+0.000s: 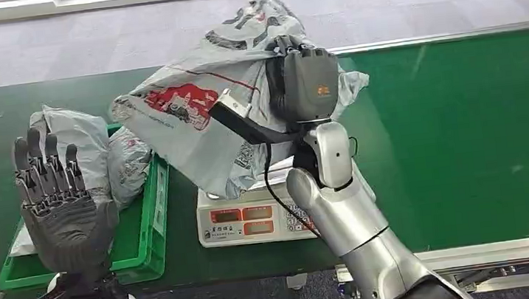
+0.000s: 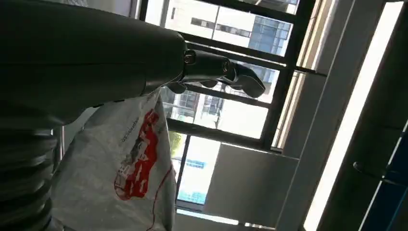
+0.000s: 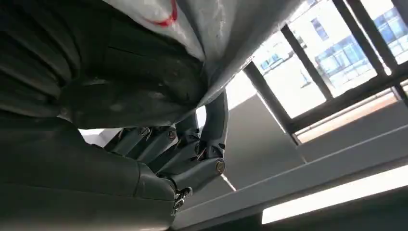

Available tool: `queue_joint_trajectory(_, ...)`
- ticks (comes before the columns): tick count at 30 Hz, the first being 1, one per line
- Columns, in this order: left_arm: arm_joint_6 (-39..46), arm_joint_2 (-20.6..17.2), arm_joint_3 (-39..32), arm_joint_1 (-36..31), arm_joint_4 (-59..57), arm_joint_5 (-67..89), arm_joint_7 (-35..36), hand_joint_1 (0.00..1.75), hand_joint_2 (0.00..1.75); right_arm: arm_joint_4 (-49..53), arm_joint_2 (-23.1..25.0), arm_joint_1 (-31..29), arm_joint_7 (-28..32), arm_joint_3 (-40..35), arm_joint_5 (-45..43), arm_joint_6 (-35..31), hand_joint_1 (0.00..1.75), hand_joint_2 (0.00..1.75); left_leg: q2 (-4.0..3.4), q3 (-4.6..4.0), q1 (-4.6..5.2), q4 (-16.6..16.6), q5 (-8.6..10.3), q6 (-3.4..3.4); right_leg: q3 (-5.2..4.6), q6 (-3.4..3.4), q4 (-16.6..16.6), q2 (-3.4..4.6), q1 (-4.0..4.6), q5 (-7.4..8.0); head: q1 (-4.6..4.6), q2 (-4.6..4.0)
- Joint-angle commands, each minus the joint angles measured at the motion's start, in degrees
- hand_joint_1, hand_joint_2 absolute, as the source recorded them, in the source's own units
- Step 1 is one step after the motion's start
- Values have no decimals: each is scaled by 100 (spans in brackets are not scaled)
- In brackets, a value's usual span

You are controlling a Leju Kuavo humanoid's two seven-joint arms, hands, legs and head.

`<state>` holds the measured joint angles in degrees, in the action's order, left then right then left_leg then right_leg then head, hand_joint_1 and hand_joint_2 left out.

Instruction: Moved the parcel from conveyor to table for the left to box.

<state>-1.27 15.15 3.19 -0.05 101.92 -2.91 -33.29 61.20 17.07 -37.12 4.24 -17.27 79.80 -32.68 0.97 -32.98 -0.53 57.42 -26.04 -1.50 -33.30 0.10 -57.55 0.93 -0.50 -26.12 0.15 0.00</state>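
Your right hand grips the parcel, a large grey plastic mailer bag with a red and dark printed design, and holds it raised above the scale. The bag's lower end hangs down in front of the scale's platform, and you cannot tell from the head view whether it touches the platform or hangs just over it. In the right wrist view the fingers curl in under the grey bag material, which is pressed against the hand's palm side. Your left hand is raised with its palm facing the camera, fingers apart and pointing up, holding nothing. It hovers over the near left part of the green crate, apart from the parcel. In the left wrist view the parcel's red print shows just beyond the dark thumb, with no contact visible between them. The crate sits on the green counter just left of the scale, and two smaller grey bagged parcels lie in it, behind your left hand. The scale stands at the near edge of the counter, with several red displays and a keypad on its front face. A black cable runs down from the right wrist across the scale's front.
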Motion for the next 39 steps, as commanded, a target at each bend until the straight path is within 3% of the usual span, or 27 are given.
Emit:
queue_joint_trajectory(1, 50, -79, 299, -183, -495, -64, -76, 0, 175, -1120, 39, -563, 25, -628, -112, 31, 175, 175, -15, 2, 3, -5, 2, 7, 1, 2, 7, 1, -1, 5, 2, 0)
queue_joint_trajectory(3, 91, -87, 293, -168, -464, -80, -91, 0, 175, -1416, 139, -618, 19, -551, -398, -126, 175, 175, -15, 4, 5, -7, 0, 7, 4, 2, 7, 0, -4, 4, 2, 0)
queue_joint_trajectory(4, 96, -90, 295, -156, -450, -81, -92, 0, 175, -1485, 141, -619, 8, -556, -413, -172, 0, 175, -6, 0, 3, -3, 0, 5, 1, 1, 5, -5, -3, 2, 2, 0)
queue_joint_trajectory(8, 202, -120, 282, -102, -380, -94, -87, 0, 175, -1602, 129, -619, -240, -596, -254, -531, 0, 175, -9, 2, 2, -4, -2, 5, 3, 0, 8, -2, -1, 3, 2, 0)
queue_joint_trajectory(9, 219, -121, 279, -86, -362, -98, -85, 0, 175, -1546, 110, -593, -307, -581, -217, -646, 0, 0, -11, 3, 1, -8, 1, 7, 3, -1, 11, -4, 0, 6, 0, 0)
queue_joint_trajectory(14, 304, -102, 230, 29, -255, -85, -96, 0, 175, -904, 36, -328, -522, -169, -74, -732, 0, 0, -1, 0, 1, -5, -2, 6, 4, 1, 9, -12, 0, 1, 2, 0)
queue_joint_trajectory(22, 354, -90, 170, 118, -147, -69, -93, 0, 175, -914, -2, -387, -551, 79, -292, -732, 0, 0, 4, -4, 1, -2, 0, 7, 2, 2, 8, -16, 1, 1, 2, 0)
queue_joint_trajectory(25, 410, -78, 94, 189, -91, -12, -77, 0, 175, -434, -75, -172, -577, 323, -745, -732, 0, 0, 0, -4, 1, -1, -2, 5, -2, 1, 5, -10, 0, 1, 2, 0)
queue_joint_trajectory(29, 733, -104, -293, -34, 72, 430, -89, 0, 175, 1056, -339, 622, -182, 720, -1839, -571, 0, 0, 17, -2, 0, -5, 2, 6, 6, 1, 13, -30, 2, -1, 0, 0)
queue_joint_trajectory(39, 710, -72, -321, -57, 92, 432, -11, 0, 175, 1044, -314, 638, -132, 680, -1904, -591, 0, 0, 12, -2, 2, -4, -2, 10, 3, 0, 10, -26, 0, 1, 0, 0)
